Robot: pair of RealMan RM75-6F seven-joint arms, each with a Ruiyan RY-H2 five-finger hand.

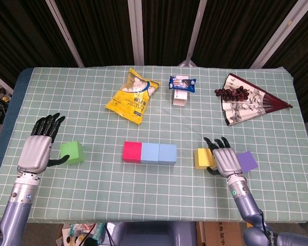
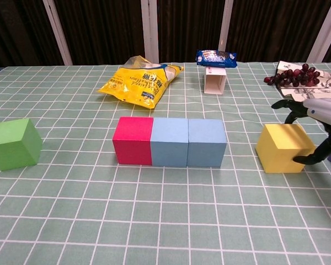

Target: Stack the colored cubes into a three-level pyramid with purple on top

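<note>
Dark curtains hang behind a desk point(image 1: 277, 205) under a green checked cloth. At its centre a red cube point(image 1: 132, 152) and two blue cubes point(image 1: 159, 154) sit touching in a row, the bottom level. The right hand point(image 1: 223, 158) is wrapped about the yellow cube point(image 1: 204, 158) at four o'clock, thumb and fingers against its far sides but seemingly not yet lifting; the purple cube point(image 1: 248, 160) lies just beyond it. The left hand point(image 1: 37, 148) is released, fingers spread, beside the green cube point(image 1: 72, 152) at eight o'clock. Second level looks next: the grip should tighten, then carry yellow over a seam.
</note>
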